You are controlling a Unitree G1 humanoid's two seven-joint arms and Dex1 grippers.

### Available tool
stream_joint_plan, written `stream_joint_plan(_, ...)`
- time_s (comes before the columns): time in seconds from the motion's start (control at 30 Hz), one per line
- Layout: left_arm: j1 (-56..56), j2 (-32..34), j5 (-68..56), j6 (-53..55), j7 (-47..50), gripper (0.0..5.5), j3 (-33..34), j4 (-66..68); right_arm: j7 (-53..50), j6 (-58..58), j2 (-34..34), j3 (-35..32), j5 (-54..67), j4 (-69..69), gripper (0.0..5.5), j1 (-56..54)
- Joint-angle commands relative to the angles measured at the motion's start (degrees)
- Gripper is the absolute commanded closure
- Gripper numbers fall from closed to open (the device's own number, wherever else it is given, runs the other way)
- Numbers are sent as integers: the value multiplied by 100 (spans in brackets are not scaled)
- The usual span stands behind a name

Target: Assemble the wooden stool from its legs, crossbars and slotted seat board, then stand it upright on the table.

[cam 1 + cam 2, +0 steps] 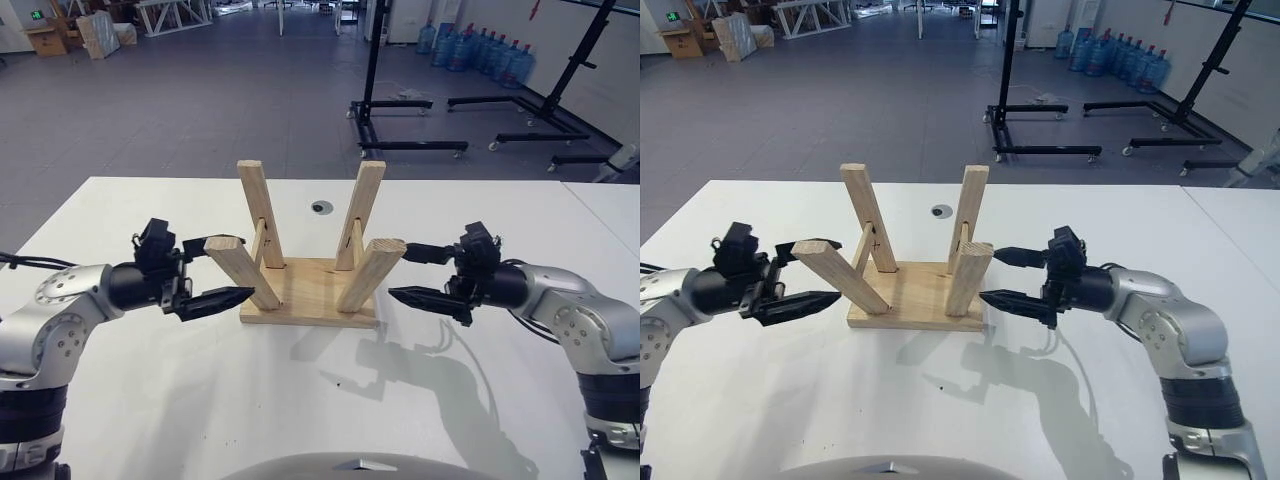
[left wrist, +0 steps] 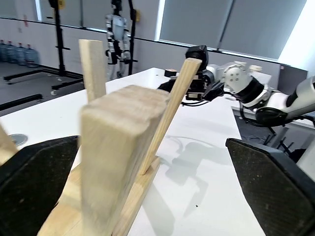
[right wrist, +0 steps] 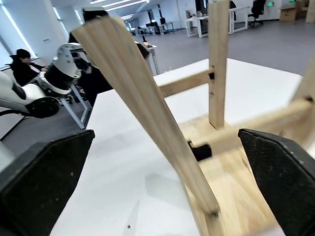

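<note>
currently the pale bare-wood stool [image 1: 300, 285] lies upside down mid-table [image 1: 200, 400], its flat rectangular seat board [image 1: 915, 295] on the smooth white top and four square-cut legs [image 1: 258, 205] splaying upward, joined in pairs by two slim crossbars [image 3: 182, 82]. the left gripper [image 1: 814, 270] and right gripper [image 1: 398, 271] are spread wide, dark grainy pads [image 2: 29, 187] flanking a front leg each, gripping nothing.
</note>
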Motion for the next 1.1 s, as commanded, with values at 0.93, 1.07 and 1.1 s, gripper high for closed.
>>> stream_joint_plan(0.93, -241, -58, 206, -167, -36, 288, -393, 456, -273, -504, 528, 681, -315, -2, 311, -366)
stream_joint_plan(1.07, -307, -52, -38, 115, 28, 347, -353, 433, -385, -315, 558, 587, -171, 53, 378, -453)
stream_joint_plan(1.1, -312, -32, -84, 205, 42, 359, -375, 420, -448, -208, 572, 535, -88, 77, 384, -498)
